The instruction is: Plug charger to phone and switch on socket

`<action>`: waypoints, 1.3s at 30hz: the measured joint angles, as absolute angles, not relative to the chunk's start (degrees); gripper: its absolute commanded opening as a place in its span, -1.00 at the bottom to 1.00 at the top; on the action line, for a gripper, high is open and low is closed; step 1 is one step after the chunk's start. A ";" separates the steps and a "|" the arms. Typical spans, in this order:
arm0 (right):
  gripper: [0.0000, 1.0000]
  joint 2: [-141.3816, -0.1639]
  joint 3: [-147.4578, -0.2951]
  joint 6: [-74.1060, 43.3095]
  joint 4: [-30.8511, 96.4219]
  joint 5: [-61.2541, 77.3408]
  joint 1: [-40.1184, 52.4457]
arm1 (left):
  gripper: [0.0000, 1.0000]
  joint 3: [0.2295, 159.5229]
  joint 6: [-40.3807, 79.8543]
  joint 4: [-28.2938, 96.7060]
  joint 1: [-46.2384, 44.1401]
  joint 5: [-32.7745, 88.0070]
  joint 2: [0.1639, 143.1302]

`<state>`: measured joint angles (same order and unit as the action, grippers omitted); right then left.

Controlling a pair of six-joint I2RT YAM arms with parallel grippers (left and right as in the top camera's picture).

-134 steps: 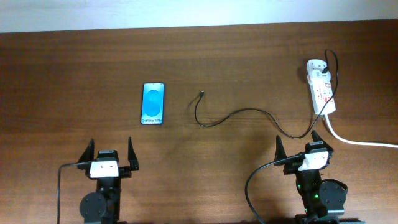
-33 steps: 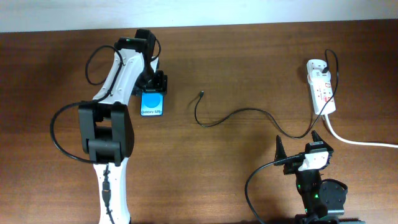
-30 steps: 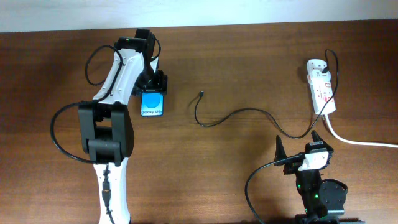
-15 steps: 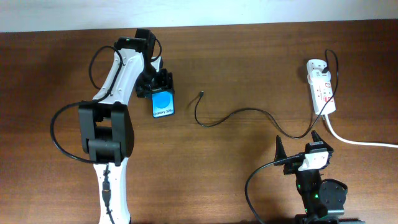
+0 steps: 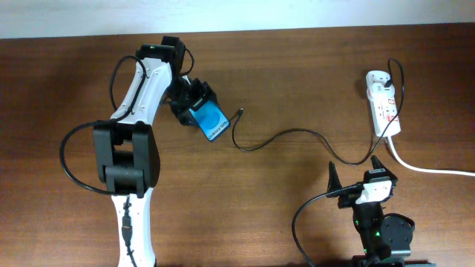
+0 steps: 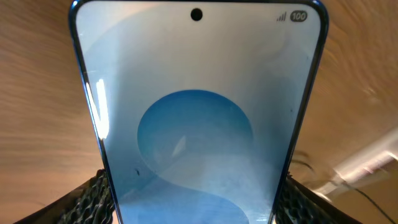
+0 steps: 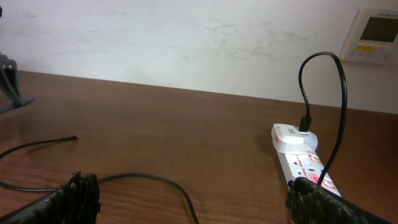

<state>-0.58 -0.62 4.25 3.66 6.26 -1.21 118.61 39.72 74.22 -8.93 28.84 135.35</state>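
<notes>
Dark wooden table, white wall

In my left wrist view the phone fills the frame and its lower end is cut off by the bottom edge. Of the left gripper I see only the dark pads at the lower corners, and the wood behind is blurred. From overhead this gripper hides the phone's far end, and the white screen text reads Galaxy S25. On the socket the switches are too small to judge. Its thick white cord runs out of the picture toward the table's right edge.
</notes>
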 measured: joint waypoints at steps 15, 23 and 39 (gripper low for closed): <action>0.97 -0.69 -1.78 -8.86 3.05 10.59 -1.21 | -1.00 121.34 54.63 73.93 -8.93 53.32 135.37; 0.97 -18.68 -11.64 -9.30 3.42 12.75 -1.21 | -1.00 121.36 59.86 73.06 -8.78 53.58 135.35; 0.85 -62.98 -34.09 -14.17 3.77 40.07 -1.13 | -1.00 130.85 68.49 72.01 -7.35 65.84 135.57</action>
